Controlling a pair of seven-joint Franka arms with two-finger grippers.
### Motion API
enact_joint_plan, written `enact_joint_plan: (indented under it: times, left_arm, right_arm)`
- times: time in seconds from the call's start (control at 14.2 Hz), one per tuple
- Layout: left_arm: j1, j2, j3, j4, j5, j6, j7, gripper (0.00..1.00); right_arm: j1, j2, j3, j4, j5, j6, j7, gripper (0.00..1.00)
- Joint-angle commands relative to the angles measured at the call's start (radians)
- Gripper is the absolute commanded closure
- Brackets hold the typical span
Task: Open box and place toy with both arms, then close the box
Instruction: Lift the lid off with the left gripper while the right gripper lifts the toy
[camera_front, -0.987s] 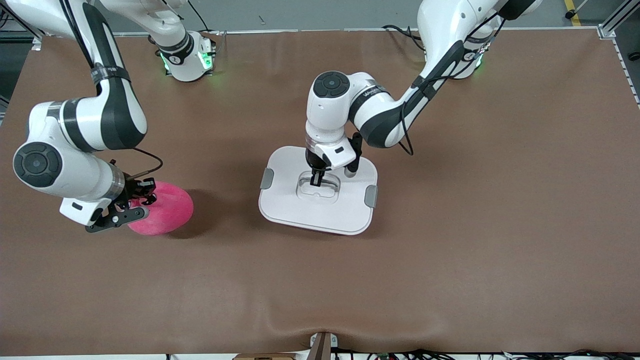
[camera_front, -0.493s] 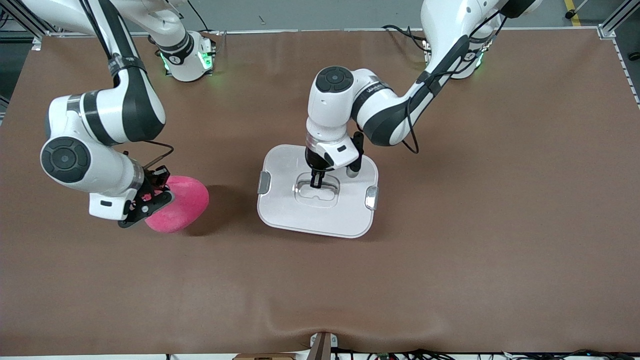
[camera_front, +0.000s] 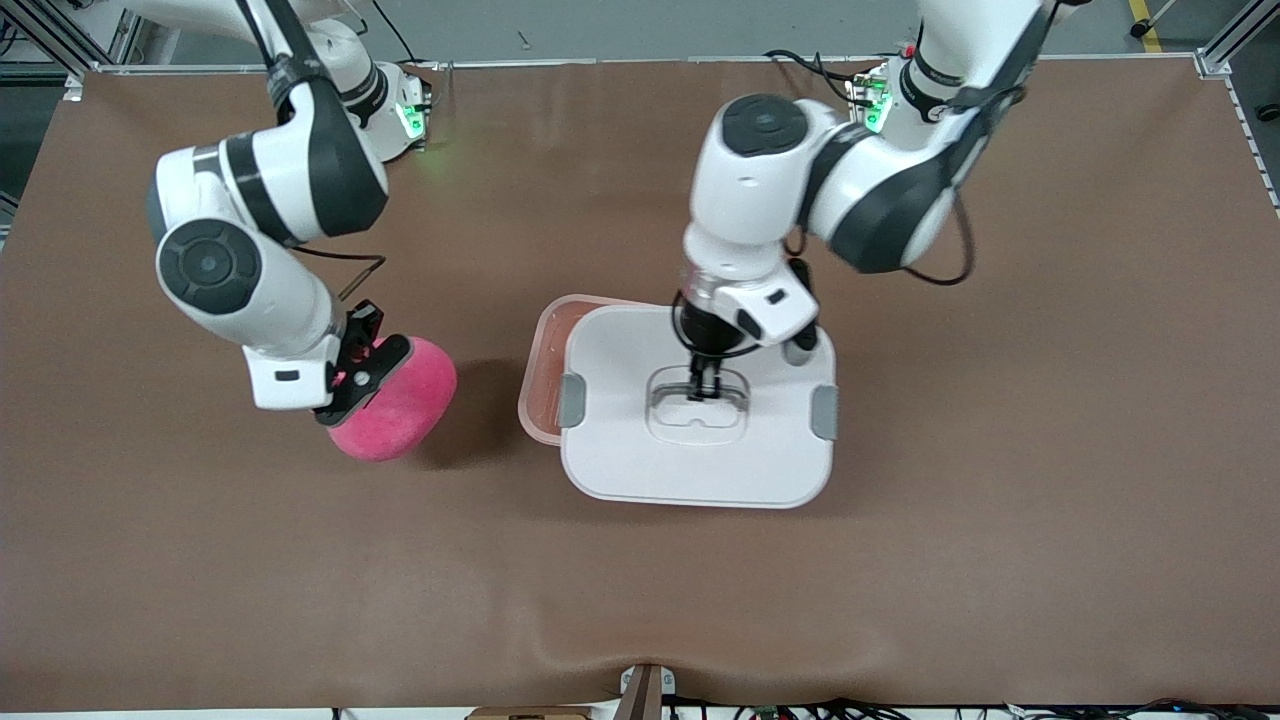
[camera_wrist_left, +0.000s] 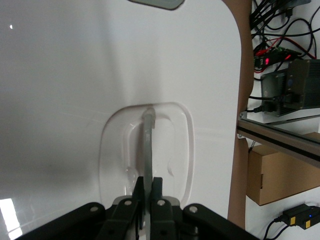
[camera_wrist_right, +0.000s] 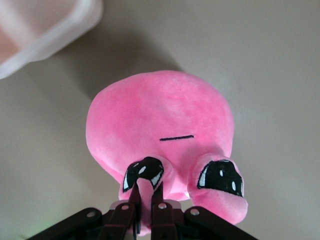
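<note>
While the left gripper (camera_front: 704, 388) is pinched on the lid (camera_front: 700, 455) handle, lid is held off the box (camera_front: 541, 370) base mid-table; toy (camera_front: 395, 412) is clamped by right gripper (camera_front: 345, 385) above the table (camera_front: 640, 600), prob. for loading.

A brown mat (camera_front: 1000, 480) covers the table, lying flat at the frame's lower centre. Grey floor (camera_front: 600, 30) runs along the upper edge, with aluminium framing (camera_front: 1225, 45) at the upper right. Cables (camera_front: 900, 710) trail along the bottom edge.

The right end effector (camera_wrist_right: 146, 210) pinches the pink toy (camera_wrist_right: 160, 130) above the table (camera_wrist_right: 270, 65).
</note>
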Motion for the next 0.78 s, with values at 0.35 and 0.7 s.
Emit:
enact_joint_plan:
  times: [0.35, 0.7]
  left_arm:
    - [0.254, -0.126, -0.011, -0.014, -0.228, -0.163, 0.513, 1.0]
    - [0.401, -0.146, -0.011, -0.013, -0.317, -0.295, 0.775, 1.0]
  right_arm:
    - [0.216, -0.03, -0.006, 0.101, -0.06, -0.02, -0.165, 1.0]
    - [0.388, -0.021, -0.008, 0.141, -0.167, -0.019, -0.206, 1.0]
